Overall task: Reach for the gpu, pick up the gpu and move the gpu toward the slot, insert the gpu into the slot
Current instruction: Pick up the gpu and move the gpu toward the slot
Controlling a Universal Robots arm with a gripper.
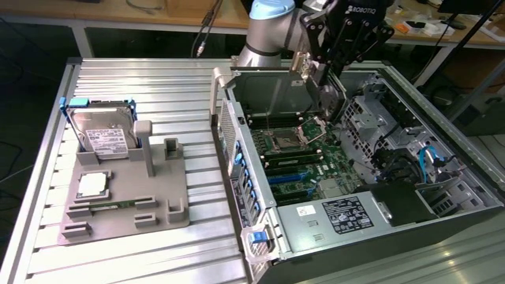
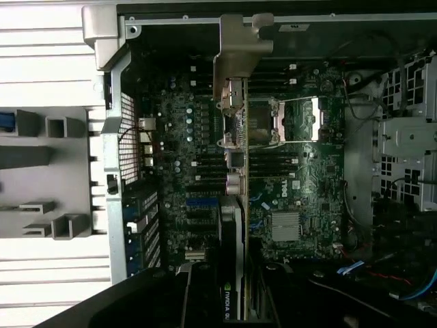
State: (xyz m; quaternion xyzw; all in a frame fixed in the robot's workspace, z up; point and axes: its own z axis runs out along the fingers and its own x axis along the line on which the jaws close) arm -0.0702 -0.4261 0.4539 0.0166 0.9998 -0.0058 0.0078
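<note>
We hold the gpu (image 2: 232, 246) pinched edge-on in the gripper (image 1: 325, 70), over the motherboard (image 1: 316, 160) at the computer case's (image 1: 236, 148) far end. Any tilt risks missing the slot (image 1: 290, 173) and jamming the bracket.

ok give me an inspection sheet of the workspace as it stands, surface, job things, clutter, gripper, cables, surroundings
surface: ribbed metal table carrying a grey fixture and an open computer case
job's things: gpu in the air over the green motherboard, not seated; slot bare
clutter: hard drive upright in the fixture; silver square part lying flat in the same fixture
gripper: gripper shut on the gpu, above the case
cables: blue cables inside the case; black cable hanging from the bench behind
surroundings: wooden workbench behind the table
</note>
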